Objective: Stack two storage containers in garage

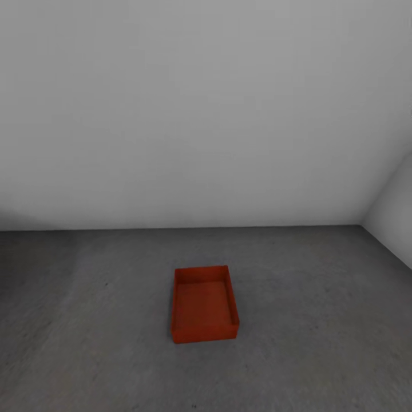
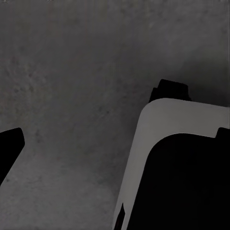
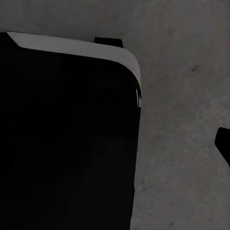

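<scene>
One red-orange storage container (image 1: 205,311) sits open side up and empty on the dark grey concrete floor (image 1: 320,320) of the garage, a short way out from the white wall (image 1: 194,114). In the left wrist view my left gripper (image 2: 117,136) hangs over bare concrete, and its dark fingertips (image 2: 10,146) stand far apart at the frame's edges with nothing between them. My right gripper (image 3: 115,139) also points down at the concrete, with one fingertip (image 3: 223,143) showing at the frame's edge and nothing held.
The white walls meet in a corner (image 1: 366,223) at the right. The concrete spreads out on all sides of the container. My own black, white-rimmed base (image 2: 182,182) (image 3: 67,143) lies under both wrists.
</scene>
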### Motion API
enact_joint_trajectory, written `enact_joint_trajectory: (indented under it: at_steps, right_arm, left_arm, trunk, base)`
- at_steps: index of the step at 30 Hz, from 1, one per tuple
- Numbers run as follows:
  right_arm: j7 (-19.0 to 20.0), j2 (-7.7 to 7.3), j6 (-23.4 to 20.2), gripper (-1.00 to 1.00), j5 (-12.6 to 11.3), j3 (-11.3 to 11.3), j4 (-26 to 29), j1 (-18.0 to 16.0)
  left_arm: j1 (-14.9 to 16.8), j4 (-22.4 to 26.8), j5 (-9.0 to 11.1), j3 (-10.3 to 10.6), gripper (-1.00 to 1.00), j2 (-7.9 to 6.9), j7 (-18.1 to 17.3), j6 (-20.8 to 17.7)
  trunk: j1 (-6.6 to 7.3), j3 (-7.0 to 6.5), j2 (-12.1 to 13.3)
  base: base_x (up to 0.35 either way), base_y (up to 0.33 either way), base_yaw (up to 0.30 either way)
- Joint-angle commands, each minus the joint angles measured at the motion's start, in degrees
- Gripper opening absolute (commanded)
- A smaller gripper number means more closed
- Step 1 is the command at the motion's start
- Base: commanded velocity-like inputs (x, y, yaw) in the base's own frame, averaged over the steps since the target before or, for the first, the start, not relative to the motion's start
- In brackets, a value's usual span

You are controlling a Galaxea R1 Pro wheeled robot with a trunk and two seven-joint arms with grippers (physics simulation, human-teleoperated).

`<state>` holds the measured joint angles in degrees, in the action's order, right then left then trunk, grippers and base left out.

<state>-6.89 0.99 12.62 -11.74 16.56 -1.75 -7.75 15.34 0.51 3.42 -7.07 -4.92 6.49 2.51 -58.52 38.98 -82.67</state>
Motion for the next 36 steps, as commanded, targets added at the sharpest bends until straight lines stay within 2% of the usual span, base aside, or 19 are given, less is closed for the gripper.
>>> enact_joint_trajectory:
  at_steps: [1, 36]
  right_arm:
    - [0.0, 0.01, 0.4, 1.0, -0.5, 0.5, -0.2, -0.1]
    - [0.3, 0.13, 0.2, 1.0, -0.5, 0.5, -0.2, -0.1]
  left_arm:
    - [0.0, -0.1, 0.4, -0.2, 1.0, 0.0, 0.0, 0.2]
    - [0.0, -0.1, 0.3, -0.2, 1.0, 0.0, 0.0, 0.2]
  trunk:
    - [0.0, -0.05, 0.0]
    - [0.0, -3.31, 0.0]
  base:
    - [0.0, 0.0, 0.0]
    - [0.0, 0.0, 0.0]
